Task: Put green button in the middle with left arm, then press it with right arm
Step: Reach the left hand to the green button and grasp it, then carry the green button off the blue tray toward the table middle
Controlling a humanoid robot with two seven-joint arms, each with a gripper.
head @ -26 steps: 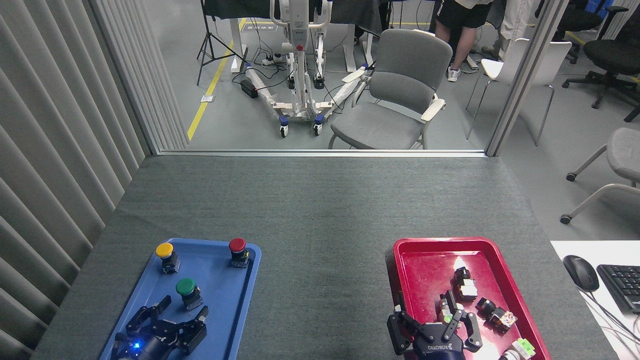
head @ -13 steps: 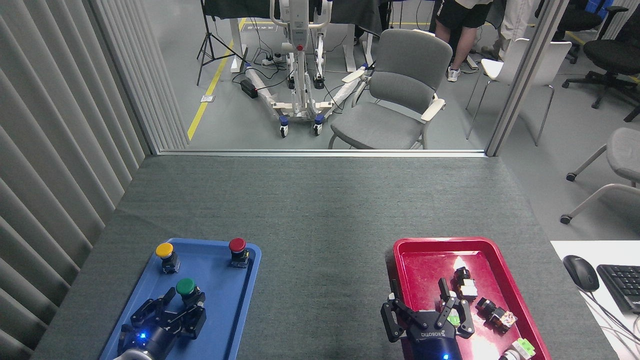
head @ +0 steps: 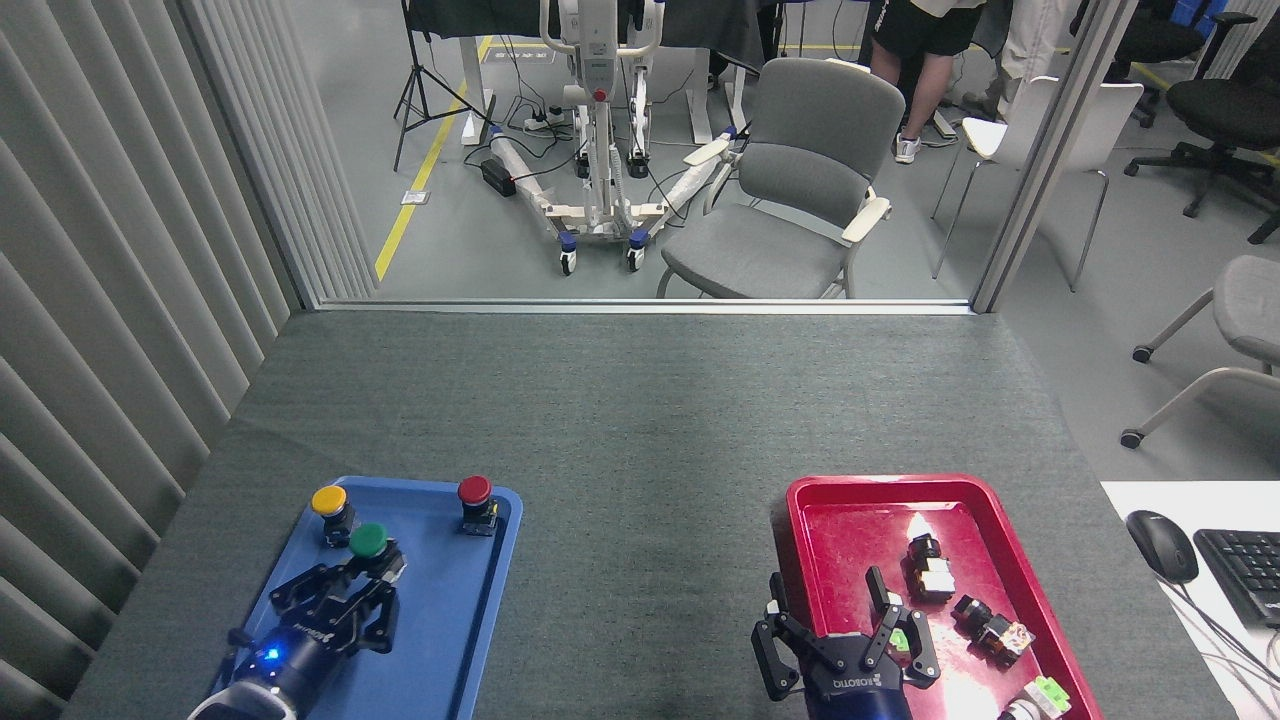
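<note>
Green button (head: 368, 541) sits over the blue tray (head: 440, 610), at the very tip of the left gripper (head: 362, 575), whose thin black fingers are drawn in on either side of the button's dark base just below the domed cap; the claw is clamped on the button. Whether the base touches the tray floor or is raised off it cannot be told. Just up and to the left of the green cap stands the yellow button (head: 329, 502), close beside it, and the red button (head: 474, 492) stands apart near the tray's far right corner. That makes three buttons, one of each colour, all over the blue tray. The middle (head: 650, 480), the dark grey cloth between the two trays, carries nothing.

The right gripper (head: 826, 604) hangs over the left rim of the red tray (head: 860, 500), its fingers spread wide apart and holding nothing. The green button's base is mostly hidden by the left fingers. The left arm is cut off by the lower edge, a blue light showing on its wrist, and the right arm is cut off there too. Small switch parts (head: 935, 575) lie in the red tray, about five, some partly behind the right claw or cut by the edge, so the count is uncertain
</note>
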